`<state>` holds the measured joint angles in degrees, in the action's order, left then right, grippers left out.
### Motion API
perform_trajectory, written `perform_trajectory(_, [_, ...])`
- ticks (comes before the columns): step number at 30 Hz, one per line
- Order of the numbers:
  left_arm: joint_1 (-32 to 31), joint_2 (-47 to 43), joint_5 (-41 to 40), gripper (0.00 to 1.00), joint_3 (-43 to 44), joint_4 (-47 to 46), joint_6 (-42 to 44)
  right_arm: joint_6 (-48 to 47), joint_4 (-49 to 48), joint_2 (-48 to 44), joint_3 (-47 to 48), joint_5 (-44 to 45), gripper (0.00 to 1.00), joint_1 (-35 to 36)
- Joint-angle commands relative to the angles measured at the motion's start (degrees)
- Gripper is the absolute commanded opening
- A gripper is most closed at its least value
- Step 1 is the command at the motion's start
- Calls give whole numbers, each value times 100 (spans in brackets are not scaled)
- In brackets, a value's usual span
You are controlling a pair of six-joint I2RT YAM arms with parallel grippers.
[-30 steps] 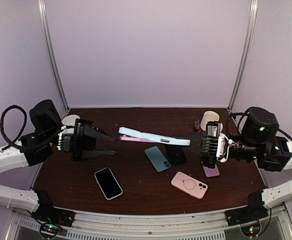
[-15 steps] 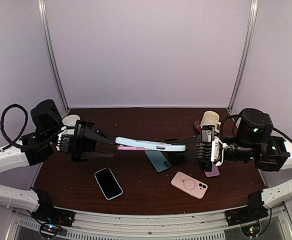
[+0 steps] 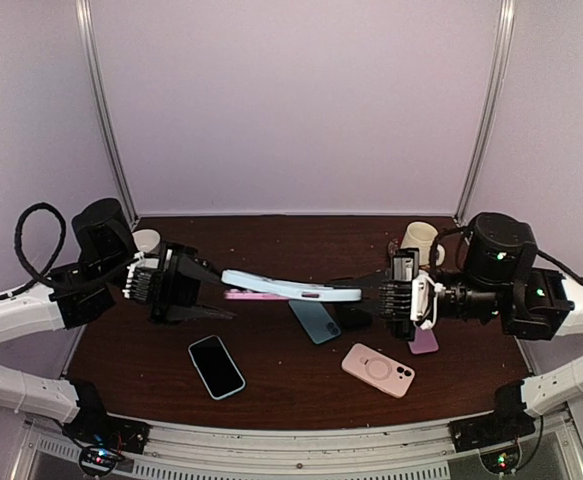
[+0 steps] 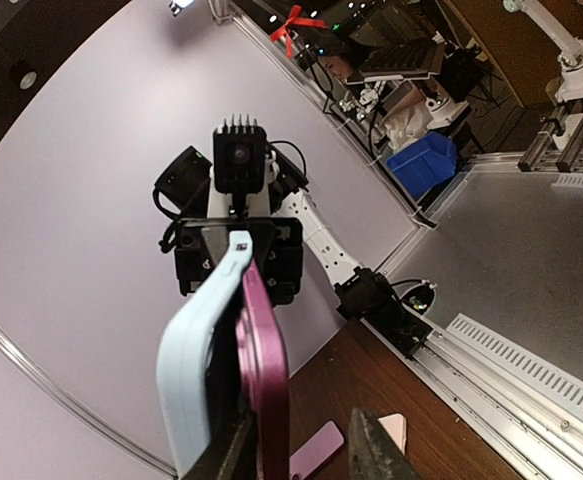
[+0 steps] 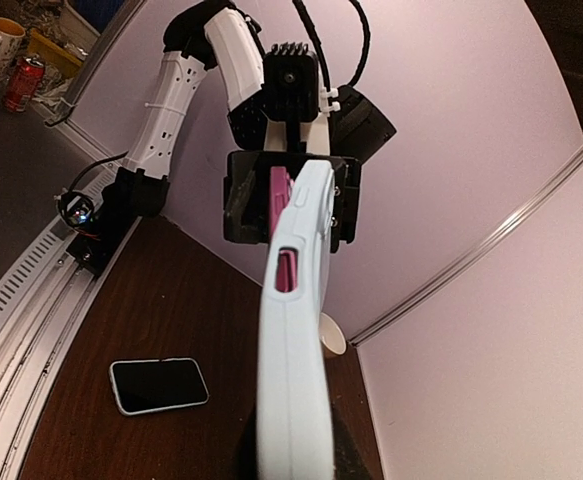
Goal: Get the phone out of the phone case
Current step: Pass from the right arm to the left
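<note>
A light blue phone case (image 3: 301,289) is held level in the air between the two arms, with a pink phone (image 3: 253,295) peeling out of its underside at the left end. My right gripper (image 3: 369,294) is shut on the case's right end. In the right wrist view the case (image 5: 293,340) runs away from the gripper (image 5: 291,455). My left gripper (image 3: 227,296) is open, its fingers straddling the phone's free end. In the left wrist view the phone (image 4: 267,375) lies against one finger, with a gap to the other finger (image 4: 373,448).
On the brown table (image 3: 271,395) lie a teal phone (image 3: 314,318), a black-screened phone in a pale case (image 3: 216,366), a pink case (image 3: 378,369), a purple case (image 3: 423,341) and a black item (image 3: 351,312). Mugs stand at the back right (image 3: 420,240) and back left (image 3: 147,241).
My right arm has carried the case leftward and a little lower. My left gripper has hardly moved, and the phone's free end now sits between its open fingers.
</note>
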<state>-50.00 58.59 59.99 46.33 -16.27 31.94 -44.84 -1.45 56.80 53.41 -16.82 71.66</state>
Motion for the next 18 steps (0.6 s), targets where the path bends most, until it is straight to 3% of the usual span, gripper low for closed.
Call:
perform_trajectory(1, [-44, 136, -417, 34, 171, -197, -130, 42, -722, 148, 282, -244, 0, 84])
perform_trajectory(4, [-45, 161, -707, 31, 136, -314, -131, 93, -1084, 323, 235, -149, 0, 105])
perform_trajectory(12, [-53, 110, -1230, 1, -51, -656, 50, 541, -2070, 702, -99, 80, 0, 121])
perform_trajectory(14, [-53, 72, -1334, 0, -100, -650, 178, 791, -2204, 678, -200, 84, 14, 126])
perform_trajectory(18, [-47, -27, -1573, 0, -140, -206, 886, 1510, -1892, 373, -358, 343, 71, 122])
